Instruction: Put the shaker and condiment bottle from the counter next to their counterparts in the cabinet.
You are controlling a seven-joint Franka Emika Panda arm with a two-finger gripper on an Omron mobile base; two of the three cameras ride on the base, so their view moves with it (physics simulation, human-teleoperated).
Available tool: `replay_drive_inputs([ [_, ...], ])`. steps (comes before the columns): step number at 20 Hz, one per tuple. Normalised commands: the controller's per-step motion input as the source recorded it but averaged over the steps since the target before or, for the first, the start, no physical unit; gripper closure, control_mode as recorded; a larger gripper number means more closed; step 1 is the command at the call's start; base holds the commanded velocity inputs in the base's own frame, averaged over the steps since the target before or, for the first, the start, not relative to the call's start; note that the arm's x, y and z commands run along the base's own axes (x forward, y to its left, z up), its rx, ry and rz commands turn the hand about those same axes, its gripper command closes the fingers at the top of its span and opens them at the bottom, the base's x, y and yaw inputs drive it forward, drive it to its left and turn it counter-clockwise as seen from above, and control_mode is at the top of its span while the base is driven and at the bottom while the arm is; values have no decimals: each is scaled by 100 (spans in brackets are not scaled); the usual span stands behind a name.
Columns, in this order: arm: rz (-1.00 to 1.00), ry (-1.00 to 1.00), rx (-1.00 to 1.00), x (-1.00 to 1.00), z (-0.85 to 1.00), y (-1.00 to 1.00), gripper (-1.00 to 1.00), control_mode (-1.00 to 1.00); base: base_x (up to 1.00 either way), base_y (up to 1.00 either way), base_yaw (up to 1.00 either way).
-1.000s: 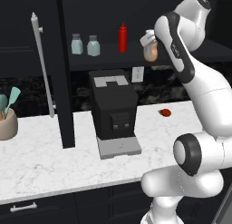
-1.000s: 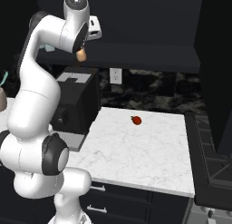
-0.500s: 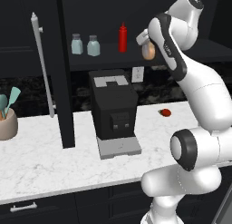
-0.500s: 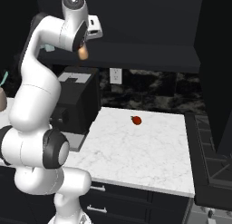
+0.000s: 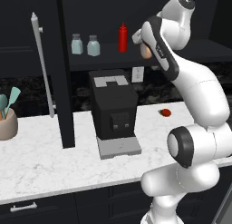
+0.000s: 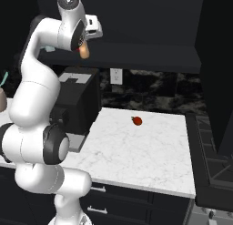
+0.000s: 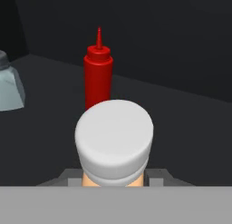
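beside the cabinet (image 5: 59, 82) shelf, gripper (image 5: 144, 47) pinches the condiment bottle (image 7: 114, 143) near red squeeze bottle (image 7: 97, 75).

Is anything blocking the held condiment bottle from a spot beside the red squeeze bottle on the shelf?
Nothing visible does. The condiment bottle, in the pincer, faces the red squeeze bottle across bare shelf; a shaker stands off to one side.

ARM: swung toward 9 o'clock in left base view | GRIPPER (image 5: 144, 50): moved closer to red squeeze bottle (image 5: 122, 37), clamped on condiment bottle (image 5: 146, 51) | BOTTLE: carried along at shelf (image 5: 108, 57) height, now near squeeze bottle.
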Motion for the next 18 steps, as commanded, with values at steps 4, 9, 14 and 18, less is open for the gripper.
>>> replay_drive_inputs([
  [4, -8, 0, 0, 9, 0, 4, 100, -100, 0, 0, 0],
  [9, -8, 0, 0, 2, 0, 0, 100, -100, 0, 0, 0],
  [14, -7, 0, 0, 0, 0, 0, 100, -100, 0, 0, 0],
  [18, -5, 0, 0, 3, 0, 1, 100, -100, 0, 0, 0],
])
